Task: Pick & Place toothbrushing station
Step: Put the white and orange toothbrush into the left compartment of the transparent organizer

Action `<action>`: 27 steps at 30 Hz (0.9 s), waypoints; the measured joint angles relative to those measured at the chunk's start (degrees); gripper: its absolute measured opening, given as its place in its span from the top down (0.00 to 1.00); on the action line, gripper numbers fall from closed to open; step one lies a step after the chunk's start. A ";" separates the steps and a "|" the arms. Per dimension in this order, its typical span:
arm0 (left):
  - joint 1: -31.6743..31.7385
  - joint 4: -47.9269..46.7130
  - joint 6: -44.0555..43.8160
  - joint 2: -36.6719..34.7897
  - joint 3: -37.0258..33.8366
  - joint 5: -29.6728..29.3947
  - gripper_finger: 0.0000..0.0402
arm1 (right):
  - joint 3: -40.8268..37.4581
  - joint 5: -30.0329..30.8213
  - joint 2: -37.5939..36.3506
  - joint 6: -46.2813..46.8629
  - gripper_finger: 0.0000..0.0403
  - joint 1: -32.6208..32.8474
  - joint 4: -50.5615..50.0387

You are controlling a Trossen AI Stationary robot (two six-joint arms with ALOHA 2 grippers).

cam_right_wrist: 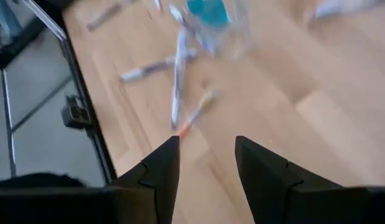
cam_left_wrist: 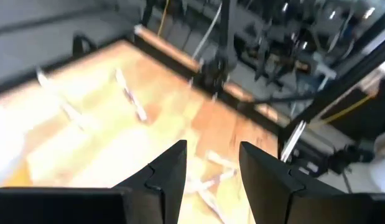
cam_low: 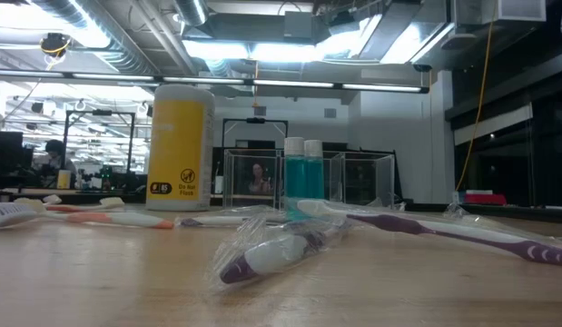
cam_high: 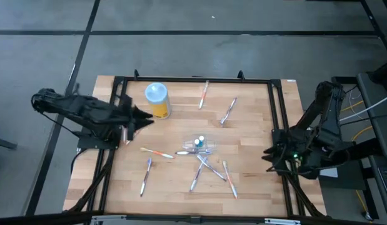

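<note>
The wooden counter (cam_high: 256,187) is seen from above, with the yellow canister (cam_high: 157,101) standing near its far left part. Near the middle a small transparent holder (cam_high: 199,145) is found, with two teal bottles (cam_low: 303,174) by it in the low view. Slim toothbrushes are scattered around: an orange-white toothbrush (cam_high: 157,152) to the left of the holder, a crossed pair of purple toothbrushes (cam_high: 206,167) in front of it, others near the far edge. One wrapped toothbrush (cam_low: 271,250) lies close to the low camera.

The toothbrushes are judged light, stiff and a little slippery, so they are best taken at the middle of the handle. The holder looks thin and easily tipped.

The left hand (cam_high: 139,119) moves just beside the canister, fingers parted, nothing between them. The right hand (cam_high: 272,152) moves at the right edge, also parted and empty.
</note>
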 joint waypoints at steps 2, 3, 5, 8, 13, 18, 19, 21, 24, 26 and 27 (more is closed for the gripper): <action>-0.75 0.00 -1.27 2.55 -0.02 0.42 0.64 | -2.85 -4.12 0.00 -2.65 0.62 -2.37 6.68; -0.99 0.05 -1.53 3.63 -0.02 0.35 0.64 | -4.49 -5.80 0.01 -4.34 0.62 -3.74 10.96; -1.21 0.06 -1.59 5.65 -0.02 0.42 0.64 | -8.26 -8.37 0.04 -6.54 0.63 -7.29 17.98; -1.21 1.57 -1.57 7.17 -0.02 -0.95 0.64 | -14.55 -11.63 0.07 -5.88 0.65 -14.52 27.66; -1.21 5.26 1.21 6.75 -0.02 -2.10 0.64 | -19.28 -20.74 3.03 -13.22 0.68 -27.43 39.01; -1.21 5.21 2.57 4.08 0.00 -2.38 0.64 | -19.30 -30.03 10.11 -18.87 0.73 -34.74 37.15; -1.21 5.24 2.71 3.77 0.00 -2.38 0.64 | -19.30 -30.90 11.48 -19.70 0.74 -35.49 37.27; -1.25 5.68 3.27 3.12 0.00 -2.43 0.64 | -19.30 -32.12 14.31 -21.05 0.74 -36.83 38.93; -2.16 6.89 4.48 2.70 0.00 -2.81 0.64 | -19.30 -32.89 18.22 -22.75 0.73 -38.25 42.61; -2.84 7.69 5.68 2.60 0.00 -3.46 0.64 | -19.30 -32.87 20.52 -23.26 0.71 -38.95 45.79; -3.25 8.33 6.12 2.60 0.00 -3.90 0.64 | -19.30 -32.85 21.44 -23.18 0.69 -39.31 46.30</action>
